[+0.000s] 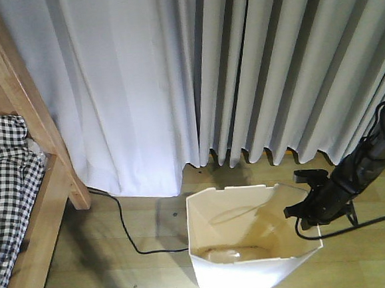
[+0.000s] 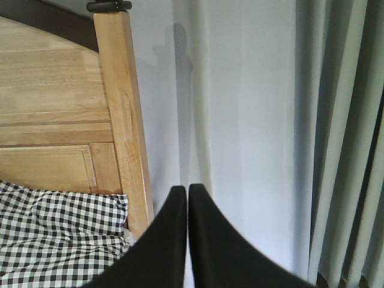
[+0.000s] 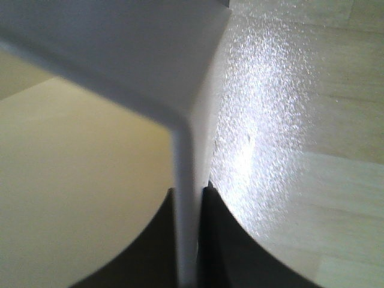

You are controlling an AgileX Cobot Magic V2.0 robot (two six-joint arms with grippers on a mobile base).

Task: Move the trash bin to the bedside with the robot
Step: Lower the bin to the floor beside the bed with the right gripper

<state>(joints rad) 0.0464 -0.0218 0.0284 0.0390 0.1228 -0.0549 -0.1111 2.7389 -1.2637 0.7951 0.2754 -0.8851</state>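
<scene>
The white trash bin (image 1: 255, 259) is held above the wooden floor, right of the bed. My right gripper (image 1: 306, 210), on a slim black arm, is shut on the bin's right rim. In the right wrist view the thin white rim (image 3: 187, 180) runs between the two black fingers (image 3: 231, 246), one inside the bin and one outside. The bed frame (image 1: 46, 195) with black-and-white checked bedding (image 1: 3, 192) is at the left. My left gripper (image 2: 186, 191) is shut and empty, held in the air by the bedpost (image 2: 123, 114).
Grey-white curtains (image 1: 240, 67) hang behind the bin down to the floor. A black cable (image 1: 130, 235) lies on the floor between bed and bin. Another black cable (image 1: 359, 225) trails from the right arm.
</scene>
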